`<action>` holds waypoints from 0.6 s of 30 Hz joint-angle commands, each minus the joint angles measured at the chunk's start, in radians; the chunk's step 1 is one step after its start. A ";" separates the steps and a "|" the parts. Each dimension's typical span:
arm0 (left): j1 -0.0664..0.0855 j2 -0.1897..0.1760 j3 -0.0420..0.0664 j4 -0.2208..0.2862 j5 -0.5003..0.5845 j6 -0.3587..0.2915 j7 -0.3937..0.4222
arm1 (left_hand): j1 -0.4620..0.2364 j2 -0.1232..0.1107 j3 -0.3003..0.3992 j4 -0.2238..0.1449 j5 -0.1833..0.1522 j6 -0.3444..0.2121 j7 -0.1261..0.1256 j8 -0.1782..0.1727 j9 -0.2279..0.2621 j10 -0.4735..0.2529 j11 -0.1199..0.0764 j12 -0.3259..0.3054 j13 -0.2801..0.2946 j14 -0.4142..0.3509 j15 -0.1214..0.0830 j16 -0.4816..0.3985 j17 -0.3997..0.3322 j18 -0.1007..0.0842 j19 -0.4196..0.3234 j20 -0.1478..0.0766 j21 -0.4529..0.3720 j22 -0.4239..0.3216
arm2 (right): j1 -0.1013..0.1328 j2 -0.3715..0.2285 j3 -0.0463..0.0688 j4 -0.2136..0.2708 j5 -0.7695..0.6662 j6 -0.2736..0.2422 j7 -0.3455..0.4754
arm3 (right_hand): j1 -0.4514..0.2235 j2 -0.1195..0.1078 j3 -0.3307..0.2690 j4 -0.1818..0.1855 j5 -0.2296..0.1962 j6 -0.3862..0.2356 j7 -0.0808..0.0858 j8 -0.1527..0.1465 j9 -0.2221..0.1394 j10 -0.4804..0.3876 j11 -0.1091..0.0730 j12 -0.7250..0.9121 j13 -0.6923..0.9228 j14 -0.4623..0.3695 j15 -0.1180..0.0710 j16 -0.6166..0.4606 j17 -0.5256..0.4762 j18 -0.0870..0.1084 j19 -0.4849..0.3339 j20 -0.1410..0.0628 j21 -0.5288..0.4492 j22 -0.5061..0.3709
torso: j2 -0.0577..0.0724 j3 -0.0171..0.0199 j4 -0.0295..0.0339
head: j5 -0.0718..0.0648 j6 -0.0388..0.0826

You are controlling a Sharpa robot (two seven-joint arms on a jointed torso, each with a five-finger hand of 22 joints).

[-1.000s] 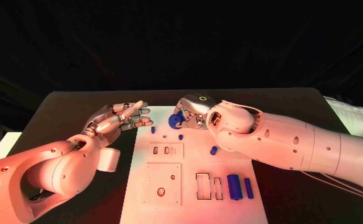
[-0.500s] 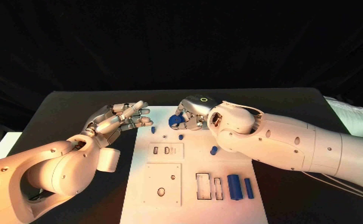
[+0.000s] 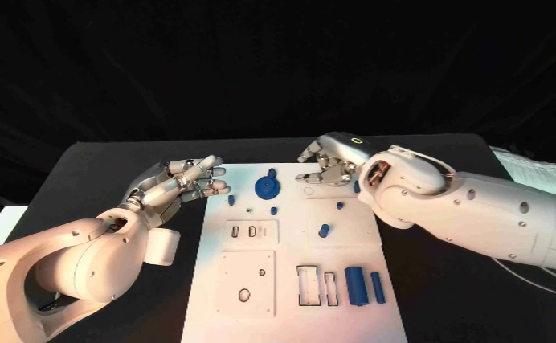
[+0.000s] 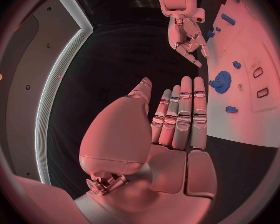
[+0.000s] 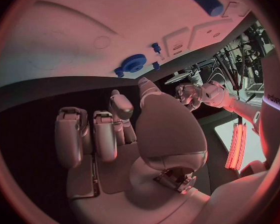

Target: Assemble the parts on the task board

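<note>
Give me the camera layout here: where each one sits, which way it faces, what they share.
Head view: on the robot's head, looking down at the black table and the task board; both white arms come in, with the left hand and the right hand.
Left wrist view: behind the left hand, facing along its fingers to the board.
Right wrist view: behind the right hand, facing the board.
Shared: all three show the blue disc; each wrist view also shows the other hand.
</note>
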 commanded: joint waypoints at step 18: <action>0.001 0.016 0.001 -0.020 0.004 0.026 0.008 | 0.000 0.008 -0.001 -0.006 -0.004 0.001 0.003 -0.003 0.000 -0.004 0.001 -0.006 0.000 0.003 0.003 -0.002 0.001 0.004 0.005 0.004 -0.005 -0.002 | -0.023 -0.229 -0.016 -0.026 0.318 0.018 0.237 | 0.138 -0.021 -0.001 -0.071 -0.008 0.001 -0.004 -0.002 0.000 0.002 -0.002 -0.010 -0.006 0.093 -0.001 0.002 0.214 -0.008 0.013 0.000 0.003 0.054 | -0.010 0.0080 -0.0219 | -0.008 0.006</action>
